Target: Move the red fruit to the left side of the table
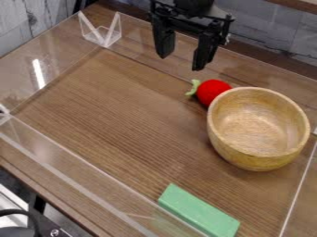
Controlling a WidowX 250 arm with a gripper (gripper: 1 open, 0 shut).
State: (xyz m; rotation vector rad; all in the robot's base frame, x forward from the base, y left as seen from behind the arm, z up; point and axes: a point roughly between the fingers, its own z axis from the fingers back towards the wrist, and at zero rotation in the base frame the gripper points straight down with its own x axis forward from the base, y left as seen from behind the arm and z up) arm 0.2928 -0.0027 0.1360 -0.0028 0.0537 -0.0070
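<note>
Red fruit (213, 91): small, glossy, with a green leafy cap on its left end; it lies on the desk (124, 120) toward the far right, free of any grip.
Fruit and bowl: the fruit sits just beside the far-left rim of the wooden bowl (258, 128); whether they touch cannot be told.
Hand (183, 46): black, pointing down, hanging above the desk behind and slightly left of the fruit, its two fingers standing well apart with nothing between them.
Wooden bowl: round, pale wood, upright near the right edge.
Green block (197, 210): flat and rectangular, lying at the near edge, well apart from the fruit and the bowl.
Desk: brown wood grain, edged by clear acrylic walls (74, 171).
Left side of the desk: the fruit is nowhere near it.
</note>
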